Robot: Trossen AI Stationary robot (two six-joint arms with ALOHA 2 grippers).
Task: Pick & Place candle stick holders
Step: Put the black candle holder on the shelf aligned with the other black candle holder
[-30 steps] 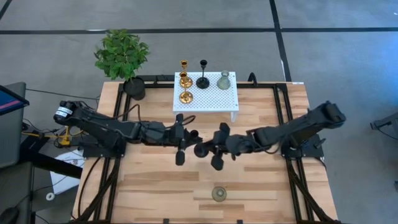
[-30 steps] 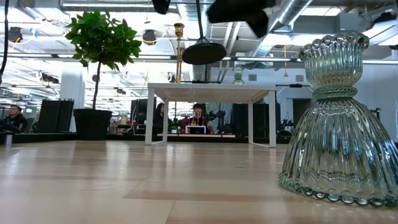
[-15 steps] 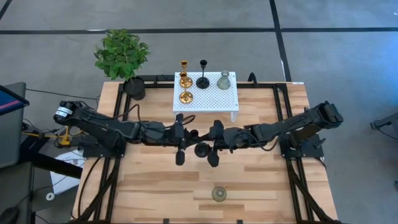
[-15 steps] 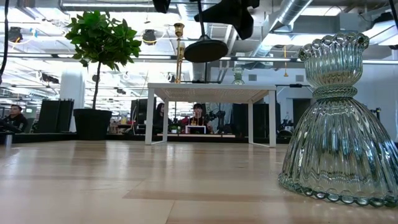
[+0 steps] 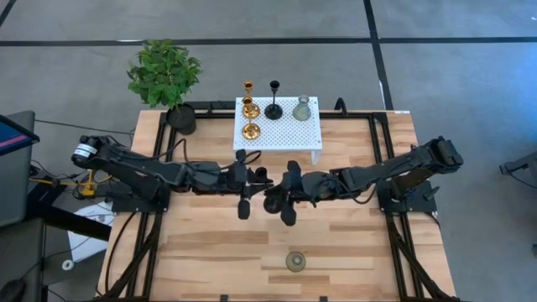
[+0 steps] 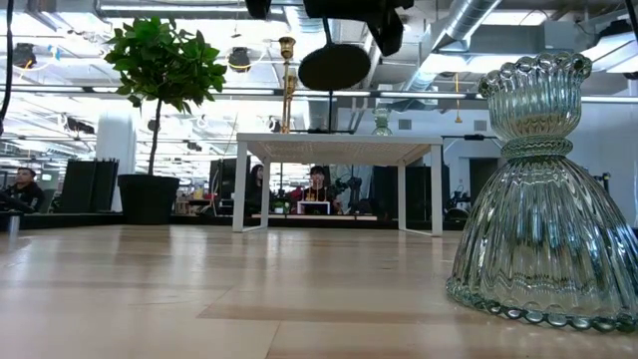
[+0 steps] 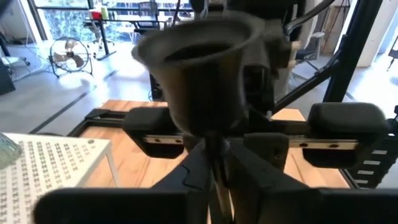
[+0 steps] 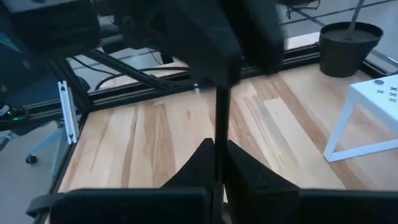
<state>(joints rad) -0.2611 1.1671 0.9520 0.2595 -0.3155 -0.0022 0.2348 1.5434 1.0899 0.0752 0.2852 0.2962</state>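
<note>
Left gripper [image 7: 214,158]: hovers above the table [image 5: 210,252] just in front of the white stand [image 5: 312,134], near its front left corner; fingers starting to open around the thin stem of a black candle stick holder [image 6: 334,67], a small gap beside the stem.

Right gripper [image 8: 217,155]: meets the left one just in front of the same stand, nose to nose; fingers pinched tight on that stem, at another spot along it.

Held black holder: hangs in the air between the two grippers, clear of the wood, in front of the stand and above its top as seen from table height; lies tilted, round base turned sideways and candle cup bulking large before the left wrist camera.

On the stand, toward its left edge: two gold holders, one at the back, one at the front. On the stand's back middle: a second black holder [image 5: 273,109], upright. On the stand's back right: a grey-green glass holder [image 5: 302,109], upright.

Well in front of the stand, close to the table's near edge: another grey-green glass holder [image 5: 295,262], upright and alone, well apart from both grippers.

Left of the stand, at the table's back corner: a leafy plant [image 5: 164,71] in a black pot [image 5: 181,119].
</note>
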